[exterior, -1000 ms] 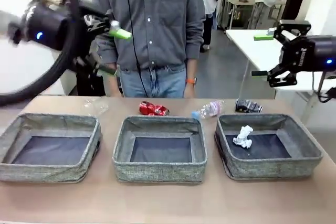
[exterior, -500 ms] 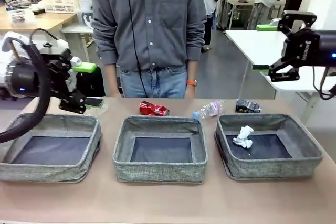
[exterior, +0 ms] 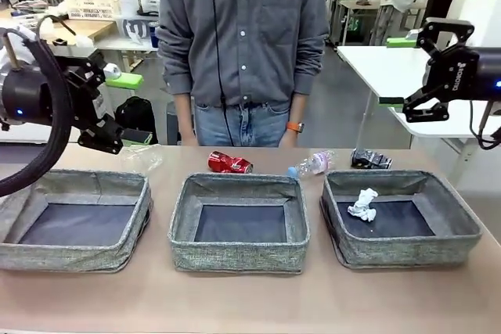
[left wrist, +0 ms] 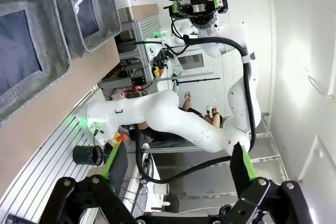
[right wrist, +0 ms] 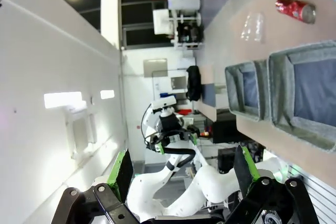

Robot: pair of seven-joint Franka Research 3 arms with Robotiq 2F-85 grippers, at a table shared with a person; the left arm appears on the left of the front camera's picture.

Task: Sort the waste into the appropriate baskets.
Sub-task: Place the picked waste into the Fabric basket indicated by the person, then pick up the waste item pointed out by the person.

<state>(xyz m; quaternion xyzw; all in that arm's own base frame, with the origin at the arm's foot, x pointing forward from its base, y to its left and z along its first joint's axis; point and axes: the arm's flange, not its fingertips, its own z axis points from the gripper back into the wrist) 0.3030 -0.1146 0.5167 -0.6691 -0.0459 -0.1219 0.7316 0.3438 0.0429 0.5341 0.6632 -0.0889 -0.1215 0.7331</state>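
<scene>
Still high, left arm has yet to close on the litter

At about the same height as a second ago, the left gripper [exterior: 129, 109] now hangs up and to the left of the middle basket [exterior: 239, 254], fingers spread wide and holding nothing. Just below it, behind and to the left of that basket, the clear bottle [exterior: 142, 159] lies untouched. The right gripper [exterior: 394, 72], high to the right of the middle basket, has barely stirred, and it too gapes empty. The person [exterior: 243, 37] behind the middle basket has sidestepped a little to the right.

None of the waste has shifted. The red can [exterior: 228, 163] sits just behind the middle basket's far rim, the capped bottle [exterior: 311, 165] lies behind its far right corner, and the dark can [exterior: 369, 159] is farther right again. The wad [exterior: 362, 203] alone is sorted, lying in the right basket [exterior: 407, 254] next to the middle one. The left basket [exterior: 70, 257] and the middle basket hold nothing.

Judging by the left gripper's position, the clear bottle looks the likeliest next pickup, with four pieces left to bin.
</scene>
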